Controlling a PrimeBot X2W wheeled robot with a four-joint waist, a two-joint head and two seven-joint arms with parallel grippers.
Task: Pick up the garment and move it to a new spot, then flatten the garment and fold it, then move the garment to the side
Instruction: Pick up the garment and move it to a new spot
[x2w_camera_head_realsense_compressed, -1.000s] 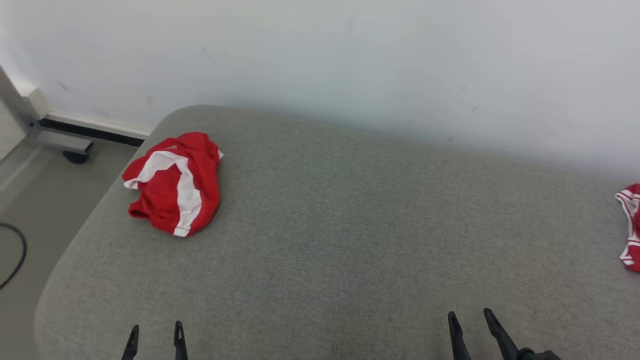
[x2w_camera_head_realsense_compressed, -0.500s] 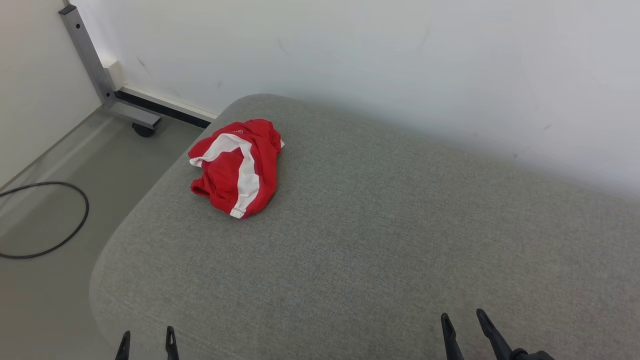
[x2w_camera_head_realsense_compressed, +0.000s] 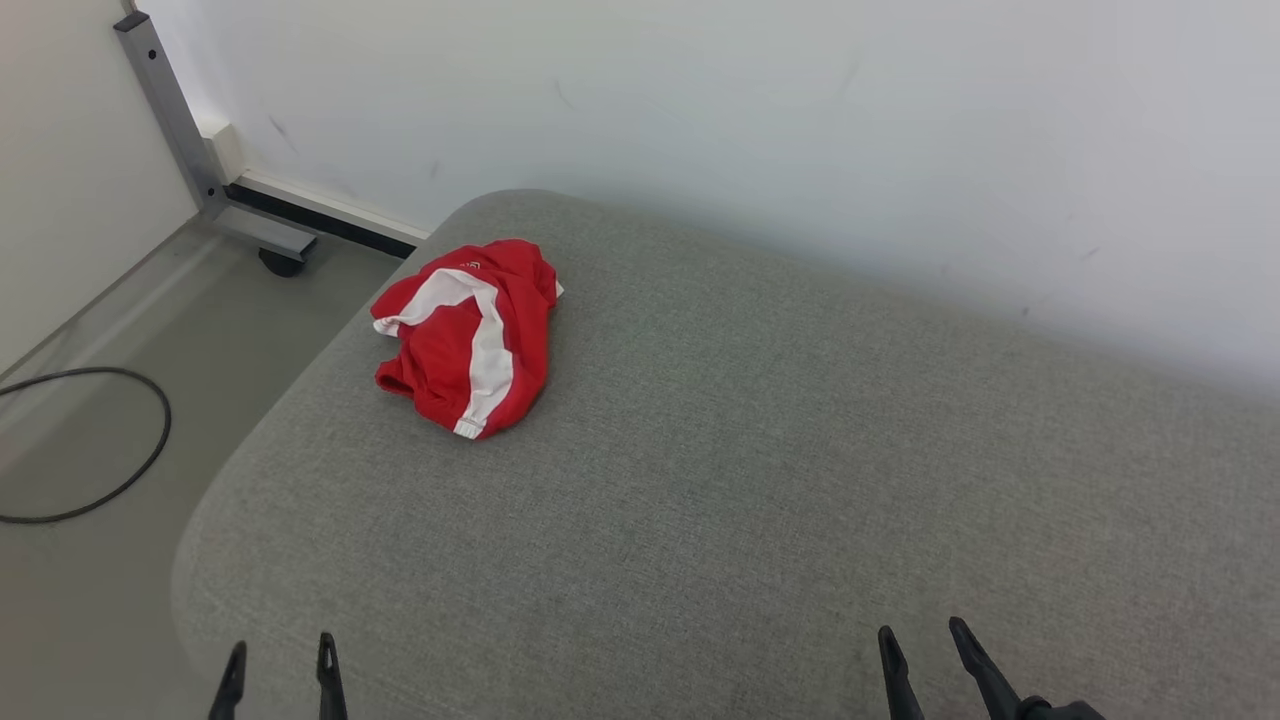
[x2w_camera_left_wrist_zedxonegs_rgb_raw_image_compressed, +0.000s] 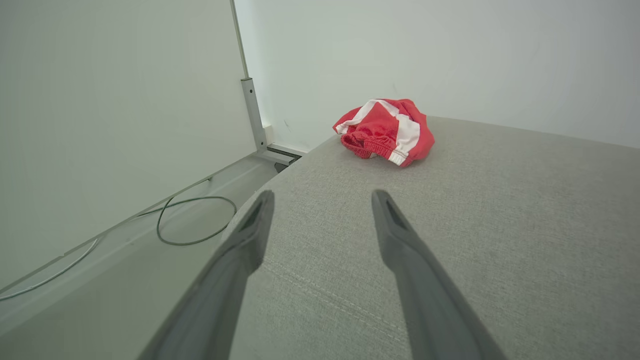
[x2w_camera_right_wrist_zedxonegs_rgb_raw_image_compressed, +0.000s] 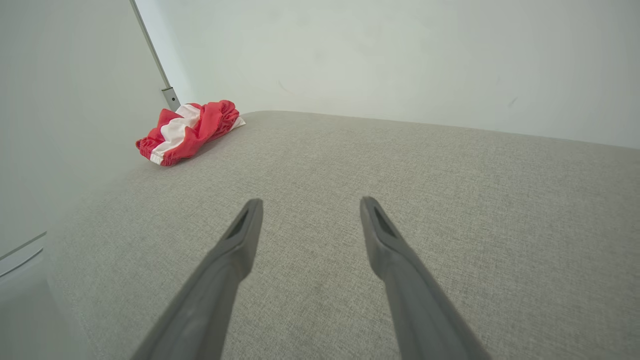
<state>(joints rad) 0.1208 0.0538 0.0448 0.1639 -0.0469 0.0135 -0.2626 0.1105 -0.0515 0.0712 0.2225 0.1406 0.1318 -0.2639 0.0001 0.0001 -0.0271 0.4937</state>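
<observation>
Where the woven grey cushion (x2w_camera_head_realsense_compressed: 760, 450) curves into its rounded far-left corner, the crumpled red-and-white garment (x2w_camera_head_realsense_compressed: 462, 335) is seen; the left gripper (x2w_camera_head_realsense_compressed: 281, 650) and right gripper (x2w_camera_head_realsense_compressed: 921, 632) are held spread, empty.

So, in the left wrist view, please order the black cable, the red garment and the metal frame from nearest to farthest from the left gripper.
1. Black cable: on the floor, left of the left gripper.
2. Red garment: ahead, on the grey cushion's far corner.
3. Metal frame: farthest, against the wall.
</observation>
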